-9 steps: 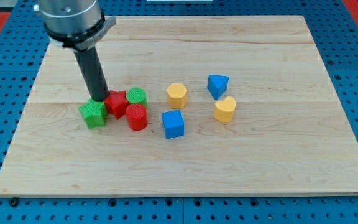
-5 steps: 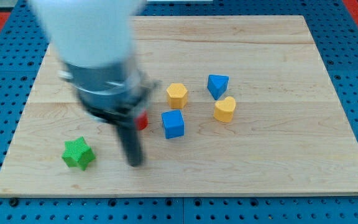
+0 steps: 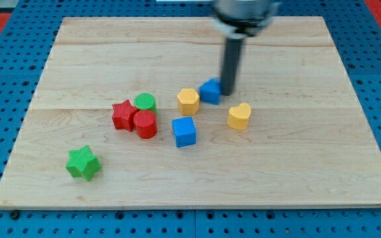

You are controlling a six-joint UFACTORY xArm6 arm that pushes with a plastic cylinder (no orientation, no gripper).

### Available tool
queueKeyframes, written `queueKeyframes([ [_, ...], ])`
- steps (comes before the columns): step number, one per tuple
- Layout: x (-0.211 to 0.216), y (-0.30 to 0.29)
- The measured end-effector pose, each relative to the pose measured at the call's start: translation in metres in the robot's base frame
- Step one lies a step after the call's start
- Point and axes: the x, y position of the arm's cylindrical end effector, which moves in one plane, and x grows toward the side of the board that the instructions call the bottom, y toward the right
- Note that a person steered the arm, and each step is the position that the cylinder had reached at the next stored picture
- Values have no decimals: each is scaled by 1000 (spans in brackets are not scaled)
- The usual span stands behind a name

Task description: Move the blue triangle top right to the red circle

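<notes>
The blue triangle [image 3: 210,91] lies near the board's middle, just right of the yellow hexagon [image 3: 188,101]. My tip [image 3: 228,92] is at the triangle's right side, touching or nearly touching it. The rod is blurred with motion. The red circle [image 3: 145,123] stands to the left, lower down, touching the red star [image 3: 122,114] and just below the green circle [image 3: 145,102].
A blue cube [image 3: 184,131] sits below the yellow hexagon. A yellow heart [image 3: 239,116] lies right of the cube, below my tip. A green star [image 3: 83,162] sits alone at the lower left. All rest on the wooden board [image 3: 296,165].
My tip swept from the lower left across to the blue triangle's right side. The triangle has shifted left towards the yellow hexagon. The green star was earlier pushed down and to the left.
</notes>
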Motion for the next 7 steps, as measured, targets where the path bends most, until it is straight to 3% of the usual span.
queueKeyframes([
  [1, 41, -91],
  [2, 50, -135],
  [3, 45, -75],
  [4, 7, -18],
  [5, -51, -64],
  [7, 65, -141],
])
